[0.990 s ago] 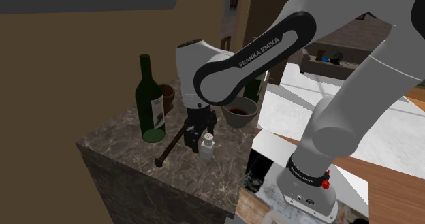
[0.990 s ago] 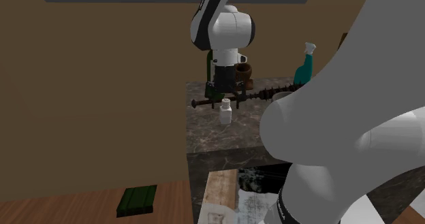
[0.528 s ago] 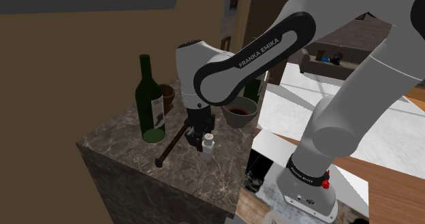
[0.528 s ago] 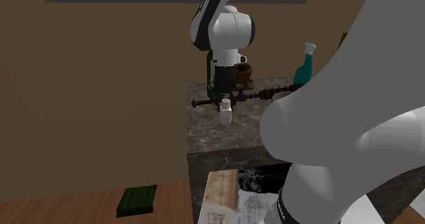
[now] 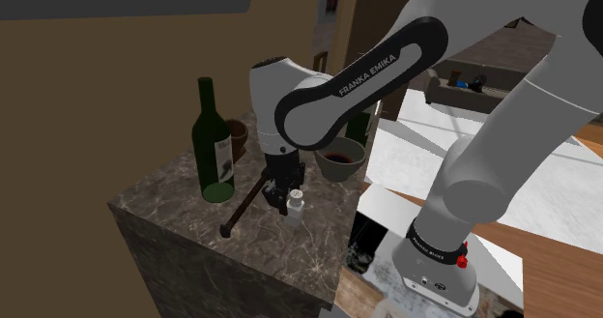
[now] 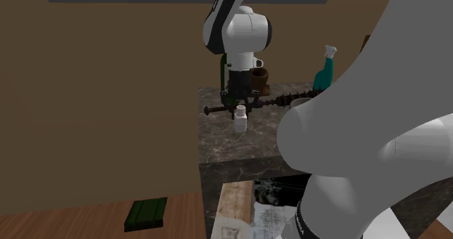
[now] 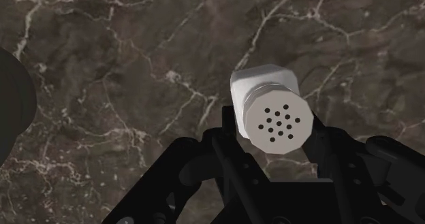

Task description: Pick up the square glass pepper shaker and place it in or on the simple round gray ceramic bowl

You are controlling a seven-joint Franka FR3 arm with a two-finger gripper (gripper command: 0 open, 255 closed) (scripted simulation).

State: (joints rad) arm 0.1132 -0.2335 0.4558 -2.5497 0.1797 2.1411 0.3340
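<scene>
Your gripper (image 7: 271, 129) has its two black fingers (image 7: 228, 131) pressed against opposite sides of the shaker (image 7: 276, 119), so the shaker is clasped. It stands upright on the counter (image 7: 102, 66).

The shaker has a white, square-shouldered body under a round, faceted cap. The cap is pale grey and pierced with small dark holes. The counter is dark brown stone, smooth, run through with thin white veins.

In the shoulder view, the round grey bowl (image 5: 359, 152) sits behind the shaker and apart from it, and its inside looks dark red. A tall, glossy dark green bottle (image 5: 213, 137) with a pale label stands toward that view's left. A thin dark rod (image 5: 246, 202) lies slantwise just beside the gripper.

In the second exterior view, the rod looks ribbed along its length. A teal spray bottle (image 6: 324, 70) stands at the counter's far side.
</scene>
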